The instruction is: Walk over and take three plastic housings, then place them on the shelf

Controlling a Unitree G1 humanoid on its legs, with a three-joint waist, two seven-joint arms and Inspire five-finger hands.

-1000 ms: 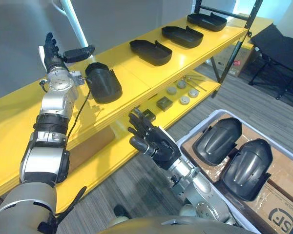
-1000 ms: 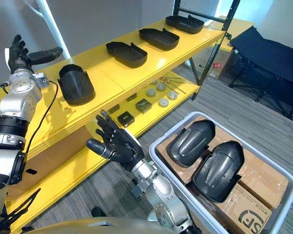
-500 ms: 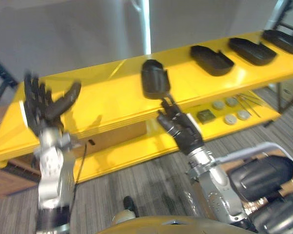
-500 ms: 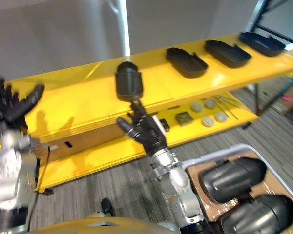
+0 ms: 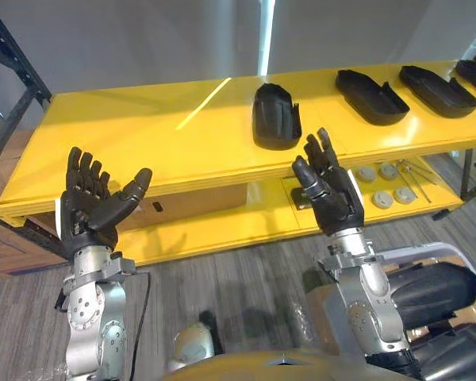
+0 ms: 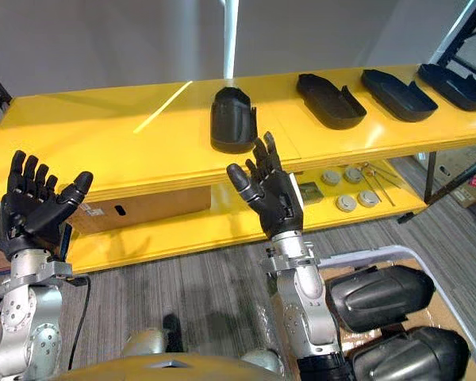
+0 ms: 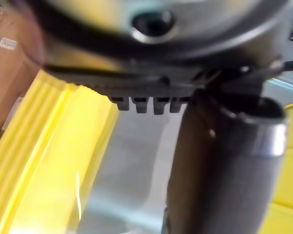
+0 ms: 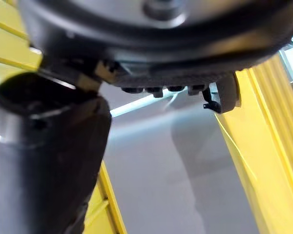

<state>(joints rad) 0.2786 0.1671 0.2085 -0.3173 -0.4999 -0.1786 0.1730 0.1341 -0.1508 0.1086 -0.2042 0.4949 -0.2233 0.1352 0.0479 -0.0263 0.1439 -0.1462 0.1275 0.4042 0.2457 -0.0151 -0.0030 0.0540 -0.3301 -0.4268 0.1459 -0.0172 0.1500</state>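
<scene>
Currently left hand [image 5: 87, 214], right hand [image 5: 333, 202] raised, splayed, empty; housing [image 5: 275, 117] on shelf [image 5: 143, 135].

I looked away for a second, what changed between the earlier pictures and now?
The camera swung to face the yellow shelf. The left hand, open, drew away from the nearest plastic housing it had been beside; the right hand, open, rose to the shelf's front edge. Nothing was grasped. The other three housings and the two housings in the bin stayed put.

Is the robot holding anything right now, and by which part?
Nothing is held: the left hand and right hand are both open and empty before the shelf.
</scene>
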